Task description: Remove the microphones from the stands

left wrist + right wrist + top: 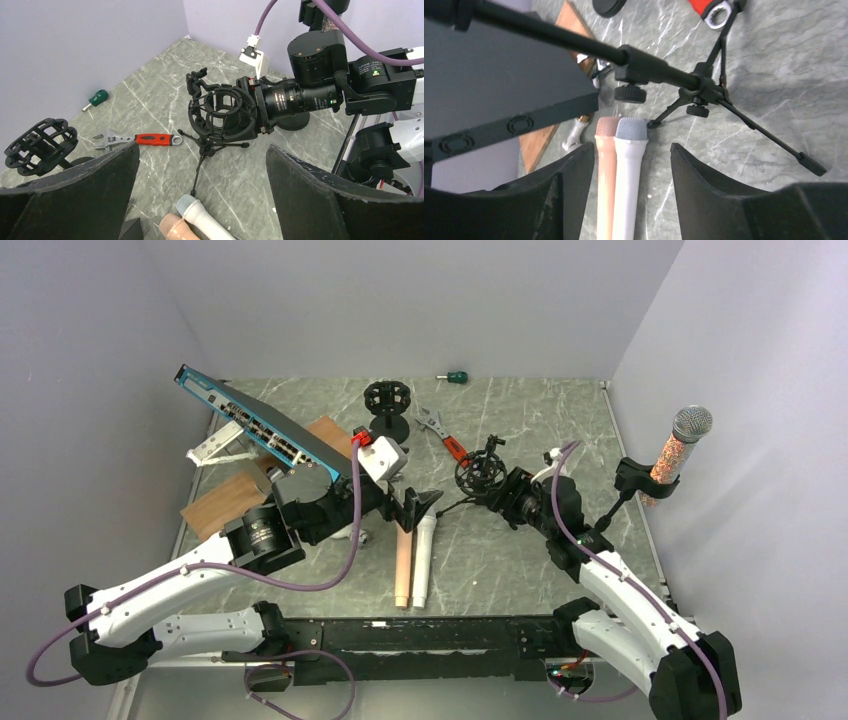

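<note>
A microphone [678, 445] with a glittery pink body and a silver mesh head stands upright in the clip of a black stand [632, 480] at the table's right edge. Both grippers are well to its left. My left gripper [418, 505] [202, 190] is open and empty above the heads of a pink microphone [403, 560] [175, 227] and a white microphone [423, 558] [202, 216], which lie side by side. My right gripper [492, 492] [634, 170] is open and empty beside a small tripod [202, 147] [696, 90] with an empty shock mount [483, 468] [222, 112].
A second empty shock-mount stand [387, 405] is at the back, with a red-handled wrench [447, 437] [150, 139] beside it. A green screwdriver handle [457, 376] lies by the back wall. A blue network switch [258, 428] leans over wooden boards [225, 502] at the left.
</note>
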